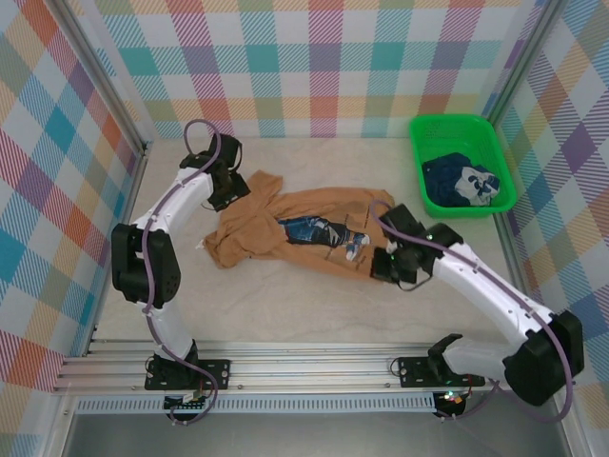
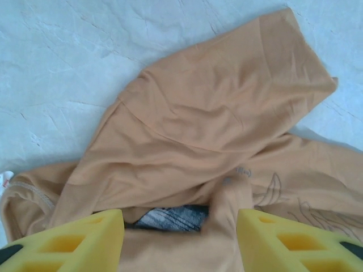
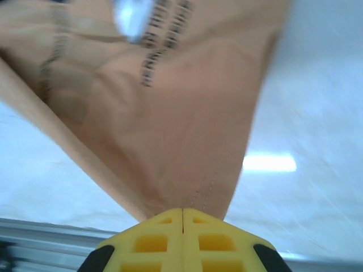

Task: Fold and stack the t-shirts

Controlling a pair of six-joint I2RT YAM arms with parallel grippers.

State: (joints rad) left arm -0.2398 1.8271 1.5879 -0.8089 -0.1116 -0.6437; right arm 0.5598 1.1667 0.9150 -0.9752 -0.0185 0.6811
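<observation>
Pale, slightly wrinkled table (image 1: 285,314), lying across the middle of the frame. At centre, directly on it, tan shirt (image 1: 257,233), crumpled, print side up, right corner raised off the surface. At upper right, green basket (image 1: 449,121) standing on it, well apart from shirt.

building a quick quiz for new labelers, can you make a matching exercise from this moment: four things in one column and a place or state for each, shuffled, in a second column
Column 1
1. tan t-shirt
2. navy t-shirt
3. left gripper
4. right gripper

Column 2
a. shut, pinching an edge of tan cloth
b. lying in the green basket
c. spread rumpled on the table
d. open, above tan cloth

Pairs: 1-c, 2-b, 3-d, 4-a
</observation>
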